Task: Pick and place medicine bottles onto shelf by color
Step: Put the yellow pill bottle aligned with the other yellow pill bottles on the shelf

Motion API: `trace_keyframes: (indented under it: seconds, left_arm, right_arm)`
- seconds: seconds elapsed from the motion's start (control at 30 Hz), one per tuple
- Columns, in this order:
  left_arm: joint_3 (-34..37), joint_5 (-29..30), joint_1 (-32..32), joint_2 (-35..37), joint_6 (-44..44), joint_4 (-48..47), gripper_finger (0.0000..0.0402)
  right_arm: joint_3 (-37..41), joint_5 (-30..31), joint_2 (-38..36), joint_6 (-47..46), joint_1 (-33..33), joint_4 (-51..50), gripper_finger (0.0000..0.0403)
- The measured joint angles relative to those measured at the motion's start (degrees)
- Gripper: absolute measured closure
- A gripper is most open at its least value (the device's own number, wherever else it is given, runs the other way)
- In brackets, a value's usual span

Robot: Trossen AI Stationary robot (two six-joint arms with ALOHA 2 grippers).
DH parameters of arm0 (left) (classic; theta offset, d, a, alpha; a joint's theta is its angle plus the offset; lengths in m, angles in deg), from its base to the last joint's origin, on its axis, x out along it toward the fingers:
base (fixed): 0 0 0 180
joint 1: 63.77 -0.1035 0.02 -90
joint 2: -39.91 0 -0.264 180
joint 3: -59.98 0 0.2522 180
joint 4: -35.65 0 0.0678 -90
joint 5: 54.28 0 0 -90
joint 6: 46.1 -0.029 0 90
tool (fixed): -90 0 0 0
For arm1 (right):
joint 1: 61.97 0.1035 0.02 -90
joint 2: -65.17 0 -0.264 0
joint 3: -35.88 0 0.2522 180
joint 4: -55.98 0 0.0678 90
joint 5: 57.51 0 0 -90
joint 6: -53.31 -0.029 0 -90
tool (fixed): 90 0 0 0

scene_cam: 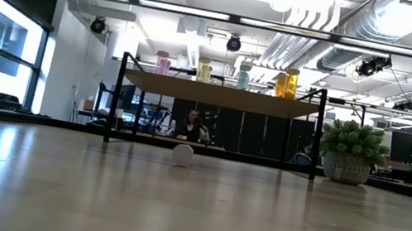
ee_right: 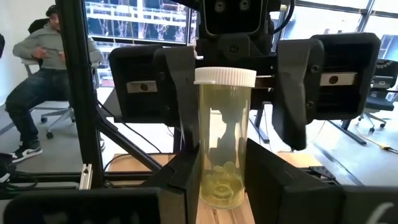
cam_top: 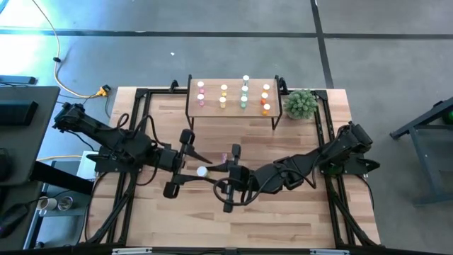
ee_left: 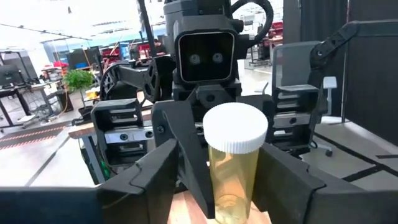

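Observation:
A yellow bottle [ee_right: 224,143] with a white cap [cam_top: 202,171] is held upright above the table's middle, between my two grippers, which face each other. My right gripper [cam_top: 214,172] comes from the right and is shut on it. My left gripper [cam_top: 191,168] comes from the left and is open. Its fingers stand wide on either side of the bottle [ee_left: 233,162], outside the right fingers. The shelf [cam_top: 233,111] at the far edge carries pink, yellow, green and orange bottles in columns. The low view shows neither gripper, only a white round thing [scene_cam: 183,154] on the table before the shelf [scene_cam: 222,95]. My right gripper pinches the bottle's yellow body by its lower half [ee_right: 208,180], one finger on each side. The fingers [ee_right: 270,177] come level from the table's right side. The bottle is upright, cap up, its base well above the wooden tabletop.
A green potted plant [cam_top: 301,104] stands at the shelf's right end. A small pink thing [cam_top: 224,156] lies on the table just beyond the right gripper. A person [ee_right: 37,56] sits beyond the table, and others show behind the shelf [scene_cam: 190,125].

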Motion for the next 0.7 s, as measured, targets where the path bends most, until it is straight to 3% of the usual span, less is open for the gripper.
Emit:
trace_keyframes:
  seconds: [0.37,0.7]
  left_arm:
    - [0.0,0.2,0.17,-0.04,-0.17,-0.33,0.0274]
    - [-0.02,0.2,0.19,-0.04,-0.2,-1.1,0.0291]
  right_arm:
    - [0.0,0.13,0.0,0.44,-0.04,0.11,0.0314]
    - [0.0,0.13,0.0,0.54,-0.15,-0.22,0.0307]
